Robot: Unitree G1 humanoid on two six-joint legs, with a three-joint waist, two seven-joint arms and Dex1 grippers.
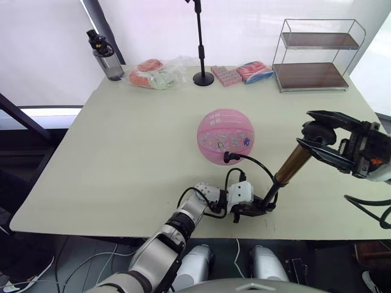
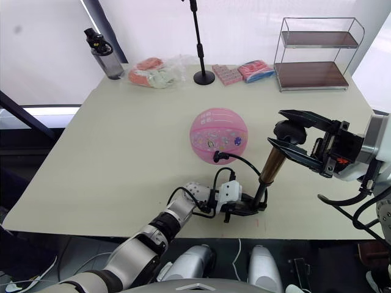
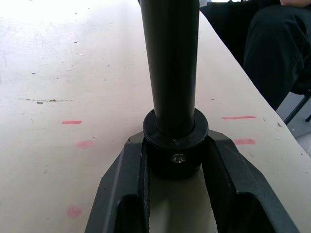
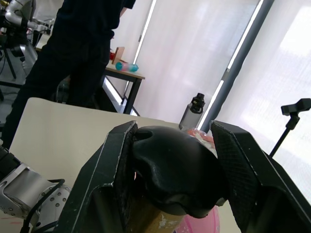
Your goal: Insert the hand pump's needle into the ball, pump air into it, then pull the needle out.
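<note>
The pink ball (image 1: 225, 135) rests mid-table. The hand pump (image 1: 293, 162) leans to the right of it, bronze barrel tilted, base near the table's front edge. Its black hose (image 1: 259, 168) loops from the base to a black fitting (image 1: 231, 157) pressed against the ball's near side. The needle pin itself is hidden. My left gripper (image 1: 259, 206) is shut on the pump's black base cap (image 3: 175, 145), one finger on each side. My right gripper (image 1: 307, 129) is shut on the black handle (image 4: 175, 170) at the pump's top.
Along the far edge stand a water bottle (image 1: 105, 56), a plastic bag of pink items (image 1: 156, 73), a black stand pole (image 1: 201, 43), pink packets (image 1: 226, 75) and a wire shelf (image 1: 314, 55). A person in dark clothes (image 4: 82, 48) stands beside the table.
</note>
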